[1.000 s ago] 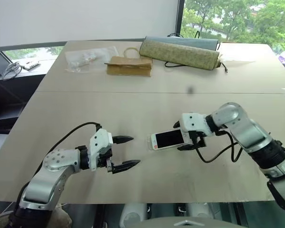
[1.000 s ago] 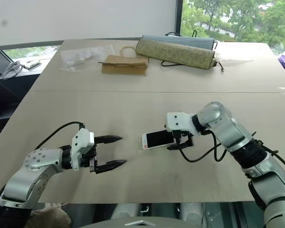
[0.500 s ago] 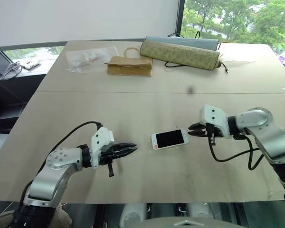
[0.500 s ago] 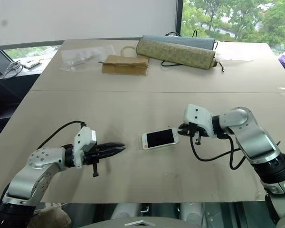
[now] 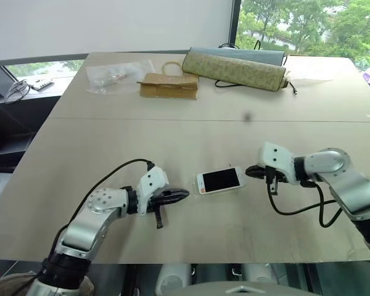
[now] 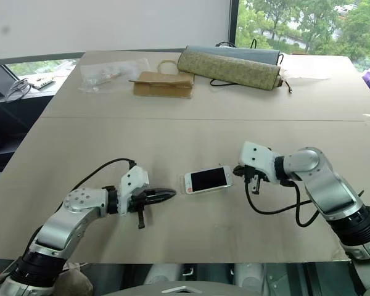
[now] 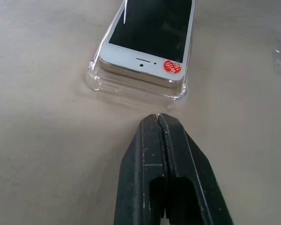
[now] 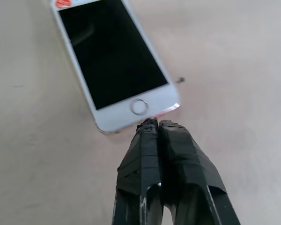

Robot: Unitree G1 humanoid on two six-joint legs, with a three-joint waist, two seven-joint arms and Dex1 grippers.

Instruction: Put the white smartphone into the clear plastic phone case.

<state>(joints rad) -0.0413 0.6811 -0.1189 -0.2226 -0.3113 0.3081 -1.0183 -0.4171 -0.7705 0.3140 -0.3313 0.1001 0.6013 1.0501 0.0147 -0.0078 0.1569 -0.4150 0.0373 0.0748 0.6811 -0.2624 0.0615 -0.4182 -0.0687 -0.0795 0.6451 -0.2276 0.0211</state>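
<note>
Both grippers are pressed together and hold nothing. On the desk, the left gripper sits just off one short end of the white smartphone, the end with the red sticker, while the right gripper sits at the opposite end, its tip right by the home button. The phone lies screen up between them, its long axis running roughly from one gripper to the other, resting on the clear plastic phone case but seemingly not yet snapped down. Neither arm is clearly nearer; the next move probably calls for pressing at the ends.
</note>
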